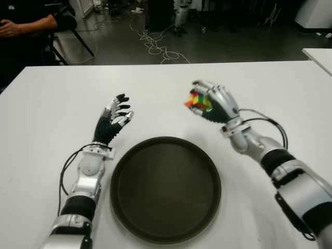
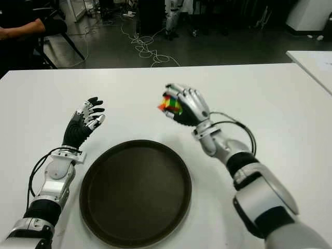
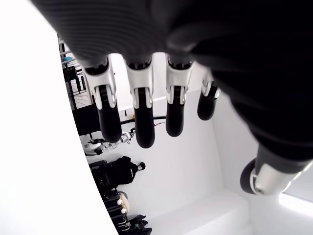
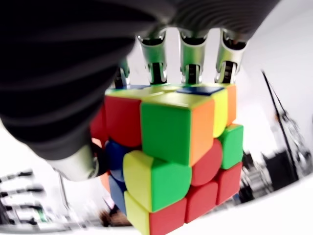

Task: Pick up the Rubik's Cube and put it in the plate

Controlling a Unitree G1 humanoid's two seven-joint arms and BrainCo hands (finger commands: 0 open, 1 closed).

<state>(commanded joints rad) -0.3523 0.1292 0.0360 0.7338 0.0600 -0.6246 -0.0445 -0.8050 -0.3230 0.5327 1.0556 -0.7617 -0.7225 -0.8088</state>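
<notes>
My right hand (image 1: pixel 210 104) is shut on the Rubik's Cube (image 1: pixel 197 100), holding it in the air above the white table, just beyond the far right rim of the dark round plate (image 1: pixel 166 189). In the right wrist view the cube (image 4: pixel 171 156) fills the palm, with the fingers (image 4: pixel 190 54) curled over its top. My left hand (image 1: pixel 115 118) shows to the left of the plate's far edge, fingers spread and holding nothing; its fingers (image 3: pixel 142 112) hang free in the left wrist view.
The white table (image 1: pixel 62 98) spreads around the plate. A second table's corner (image 1: pixel 319 54) shows at the far right. A seated person's arm (image 1: pixel 26 26) is at the far left, and cables (image 1: pixel 155 46) lie on the floor beyond the table.
</notes>
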